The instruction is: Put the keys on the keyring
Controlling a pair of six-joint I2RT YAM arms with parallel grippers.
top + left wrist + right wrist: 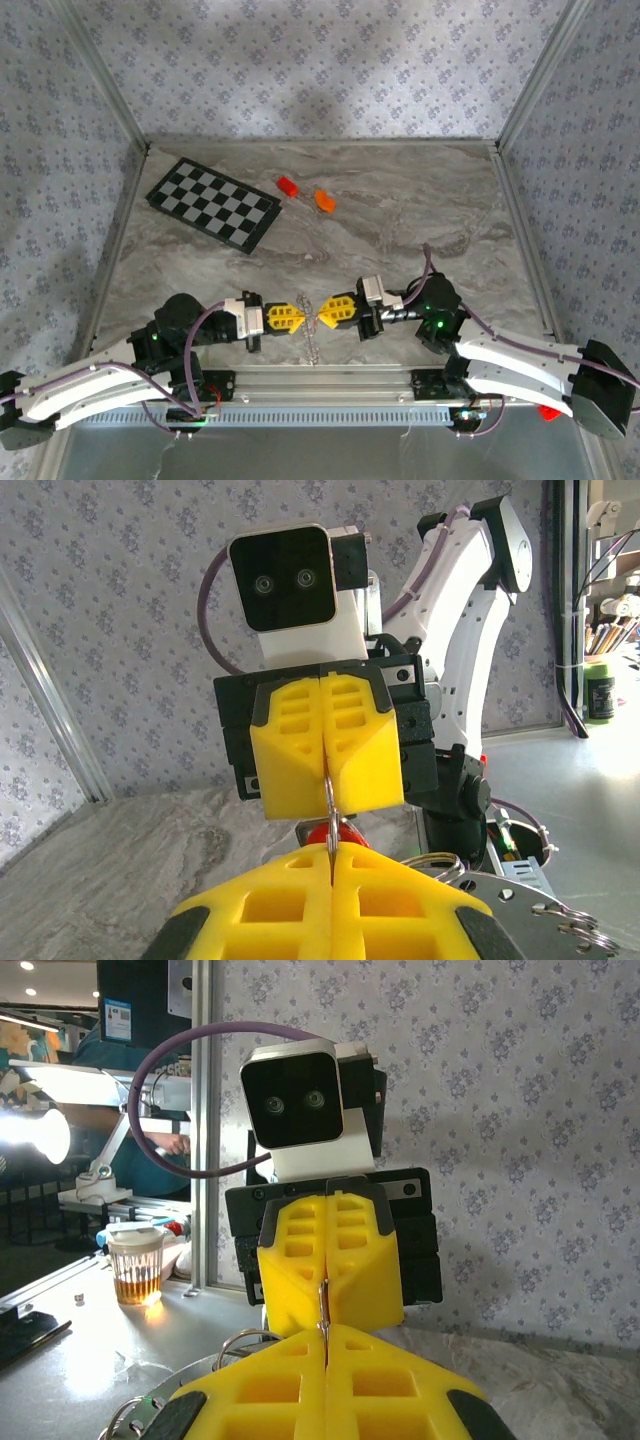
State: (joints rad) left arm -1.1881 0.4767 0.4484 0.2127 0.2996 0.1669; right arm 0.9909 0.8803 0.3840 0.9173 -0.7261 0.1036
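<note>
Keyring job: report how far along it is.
Done: the left tool and the right tool meet tip to tip, both shut on the keyring, which is held edge-on between them. In hand: a red-headed key sits just under the ring; whether it is threaded cannot be told. Left: probably working that key fully on, then any others.

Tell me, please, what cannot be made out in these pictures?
Top view: the keyring is too thin to trace; the shut left tool and right tool cover where they pinch it.
Left wrist view: the key is just a red bit above the left tool's fingers; whether it hangs on the keyring is unclear.
Top view: the red brick and orange block are too small for detail.
</note>
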